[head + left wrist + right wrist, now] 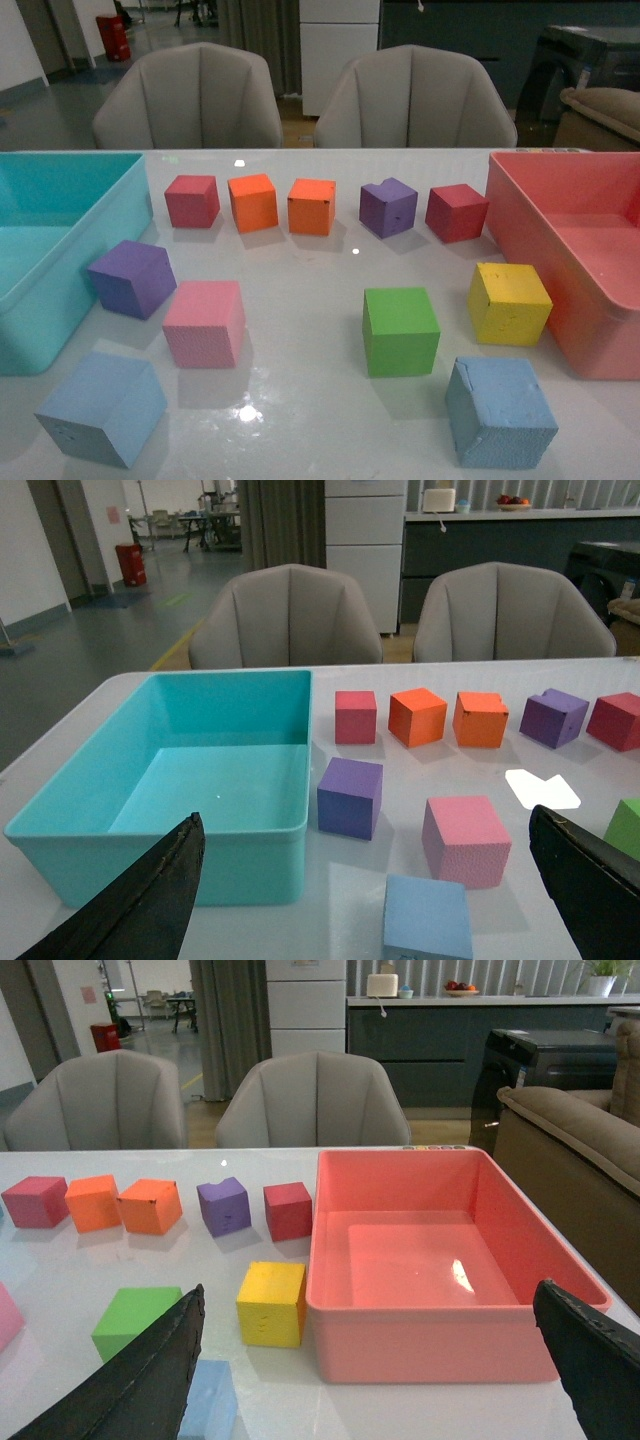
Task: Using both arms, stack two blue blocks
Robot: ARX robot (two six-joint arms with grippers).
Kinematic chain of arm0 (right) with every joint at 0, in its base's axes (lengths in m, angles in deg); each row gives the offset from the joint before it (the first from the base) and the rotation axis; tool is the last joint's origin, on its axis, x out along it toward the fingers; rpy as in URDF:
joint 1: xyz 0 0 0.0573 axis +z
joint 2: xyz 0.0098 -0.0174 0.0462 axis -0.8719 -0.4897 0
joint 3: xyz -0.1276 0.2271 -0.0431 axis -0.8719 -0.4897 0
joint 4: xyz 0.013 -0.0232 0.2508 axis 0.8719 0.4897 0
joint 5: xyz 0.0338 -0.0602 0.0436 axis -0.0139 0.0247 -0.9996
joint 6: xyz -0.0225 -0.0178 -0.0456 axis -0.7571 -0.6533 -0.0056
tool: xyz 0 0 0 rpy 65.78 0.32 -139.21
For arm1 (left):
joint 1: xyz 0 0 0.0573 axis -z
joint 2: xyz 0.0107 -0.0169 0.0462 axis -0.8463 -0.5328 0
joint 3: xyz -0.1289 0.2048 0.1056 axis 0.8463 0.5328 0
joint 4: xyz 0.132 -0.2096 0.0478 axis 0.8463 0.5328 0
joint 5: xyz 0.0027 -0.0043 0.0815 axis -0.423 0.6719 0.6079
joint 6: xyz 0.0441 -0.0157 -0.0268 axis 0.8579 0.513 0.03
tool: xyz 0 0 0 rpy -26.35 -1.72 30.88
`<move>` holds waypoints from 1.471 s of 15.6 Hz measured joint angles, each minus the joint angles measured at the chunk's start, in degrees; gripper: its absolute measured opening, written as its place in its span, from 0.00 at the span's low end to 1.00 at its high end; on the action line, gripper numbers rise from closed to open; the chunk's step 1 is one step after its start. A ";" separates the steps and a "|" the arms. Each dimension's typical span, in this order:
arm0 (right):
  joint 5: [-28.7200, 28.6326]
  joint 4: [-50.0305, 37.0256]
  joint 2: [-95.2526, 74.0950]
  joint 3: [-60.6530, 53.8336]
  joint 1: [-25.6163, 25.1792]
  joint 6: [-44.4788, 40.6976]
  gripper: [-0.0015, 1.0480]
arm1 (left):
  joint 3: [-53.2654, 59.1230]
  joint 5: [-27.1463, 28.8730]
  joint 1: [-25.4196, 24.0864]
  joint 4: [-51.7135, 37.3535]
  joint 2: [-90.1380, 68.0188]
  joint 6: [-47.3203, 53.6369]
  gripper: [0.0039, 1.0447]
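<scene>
Two light-blue blocks lie near the table's front edge, far apart. One blue block [103,407] is at the front left, in front of the pink cube [204,322]; the left wrist view shows the same blue block [427,917] between and ahead of my open left gripper [372,900]. The other blue block [499,411] sits front right, below the yellow cube [510,303]; in the right wrist view this blue block [212,1398] peeks out beside one finger of my open right gripper [375,1385]. Neither arm shows in the front view.
A teal bin [75,215] stands at the left, a pink bin [530,225] at the right. A back row holds red [191,200], two orange and purple [388,207] cubes. A purple cube [132,278] and green cube [400,330] sit mid-table. Two chairs stand behind.
</scene>
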 joint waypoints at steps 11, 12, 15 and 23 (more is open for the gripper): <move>0.00 -0.02 0.00 0.00 0.00 0.00 0.94 | 0.00 0.00 0.00 0.00 0.02 0.00 0.94; 0.00 -0.02 0.00 0.00 0.00 0.00 0.94 | 0.00 0.00 0.00 0.00 0.02 0.00 0.94; 0.15 -0.11 -0.02 0.00 0.02 0.00 0.94 | 0.00 0.00 0.00 0.00 0.02 0.00 0.94; 10.40 -23.23 -58.71 25.59 10.67 6.19 0.94 | 0.00 0.00 0.00 -0.02 0.02 0.00 0.94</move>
